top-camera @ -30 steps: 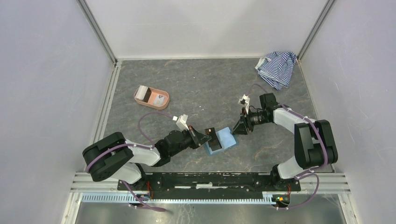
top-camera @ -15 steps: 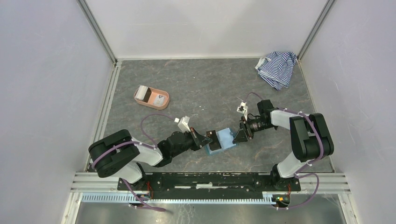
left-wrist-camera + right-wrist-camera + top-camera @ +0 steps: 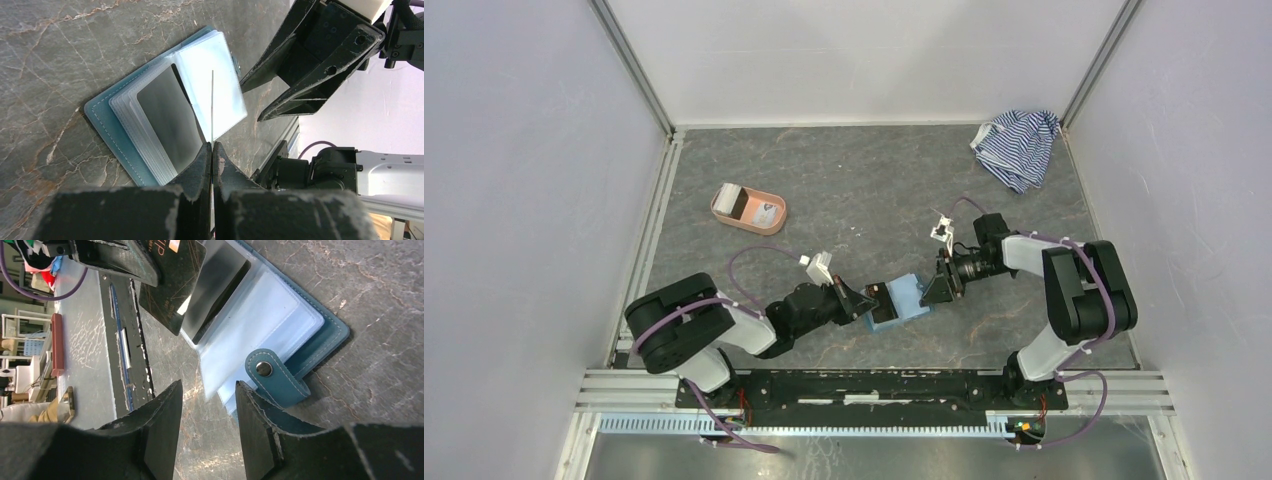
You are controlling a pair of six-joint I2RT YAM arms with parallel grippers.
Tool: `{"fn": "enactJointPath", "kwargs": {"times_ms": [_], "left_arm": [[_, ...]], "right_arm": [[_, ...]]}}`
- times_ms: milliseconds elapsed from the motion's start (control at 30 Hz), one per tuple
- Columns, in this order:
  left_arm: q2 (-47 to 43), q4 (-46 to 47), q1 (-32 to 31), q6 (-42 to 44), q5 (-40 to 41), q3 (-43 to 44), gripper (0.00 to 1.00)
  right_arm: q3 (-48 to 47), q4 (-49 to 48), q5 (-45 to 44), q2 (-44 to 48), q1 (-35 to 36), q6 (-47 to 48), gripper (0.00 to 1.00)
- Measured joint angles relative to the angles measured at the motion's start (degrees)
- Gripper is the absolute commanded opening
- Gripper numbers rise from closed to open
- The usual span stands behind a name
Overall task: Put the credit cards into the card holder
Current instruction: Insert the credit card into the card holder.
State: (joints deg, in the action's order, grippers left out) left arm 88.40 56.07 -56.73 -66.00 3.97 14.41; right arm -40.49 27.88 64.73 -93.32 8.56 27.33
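card holder (image 3: 909, 298) hemmed by left gripper (image 3: 871, 296), right gripper (image 3: 928, 290)

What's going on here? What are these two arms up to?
The left arm's tool is shut on a dark credit card, holding it tilted, face up, just over the open teal card holder, whose clear sleeves are fanned out. The right arm's tool stands open at the holder's snap-tab side and appears to grip nothing. More cards wait in the pink tray further back.
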Motion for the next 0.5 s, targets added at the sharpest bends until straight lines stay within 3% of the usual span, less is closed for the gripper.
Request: {"fn": "enactJointPath", "kwargs": {"times_ms": [500], "left_arm": [[1.9,1.3,0.0,-0.7,0.0,0.1,0.02]], "right_arm": [[-1.5,0.9,2.5,-2.3,1.2,0.0,0.49]]}}
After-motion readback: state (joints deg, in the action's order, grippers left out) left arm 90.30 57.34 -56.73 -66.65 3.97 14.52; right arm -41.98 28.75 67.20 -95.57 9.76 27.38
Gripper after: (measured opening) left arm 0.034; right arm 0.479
